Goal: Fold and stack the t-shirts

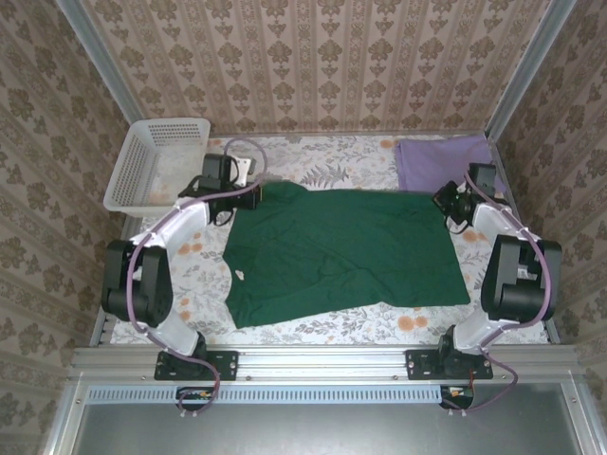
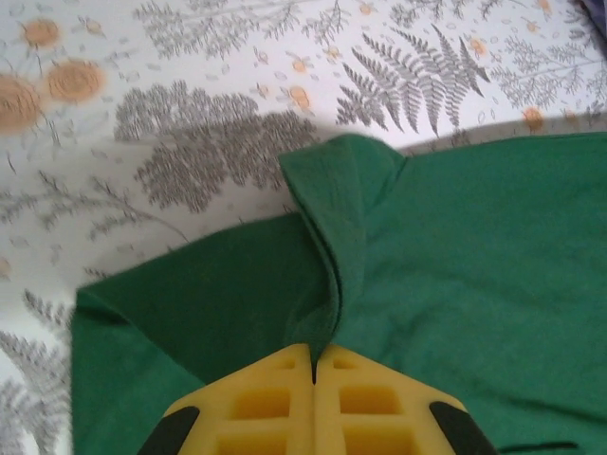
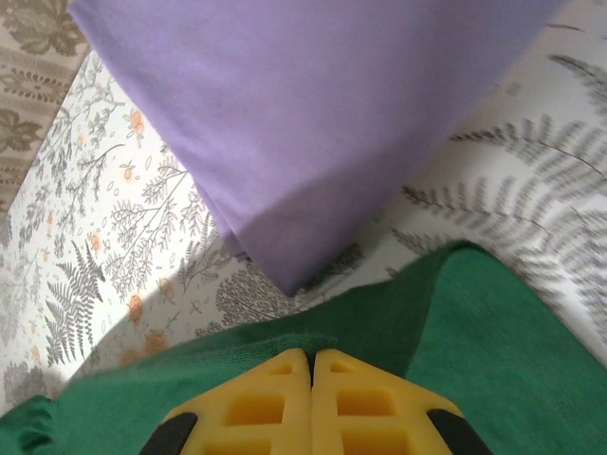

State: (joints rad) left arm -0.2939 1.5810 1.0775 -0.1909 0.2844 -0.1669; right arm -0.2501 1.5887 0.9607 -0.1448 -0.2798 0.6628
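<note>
Table (image 1: 379, 327), floral cloth cover. Green shirt (image 1: 346, 251) spread flat across the middle of the table, a few wrinkles, its far edge running between the two claws. White basket (image 1: 152, 161) at the far left corner, apart from the green shirt. Purple shirt (image 1: 438, 159) folded at the far right corner, its near corner just beside the green shirt's far right corner in the right wrist view (image 3: 303, 142). Left claw (image 2: 313, 355) at the green shirt's far left corner, jaws fully closed, a raised ridge of green cloth (image 2: 341, 246) pinched between them. Right claw (image 3: 311, 358) at the far right corner, jaws fully closed on the green hem (image 3: 474, 341).
</note>
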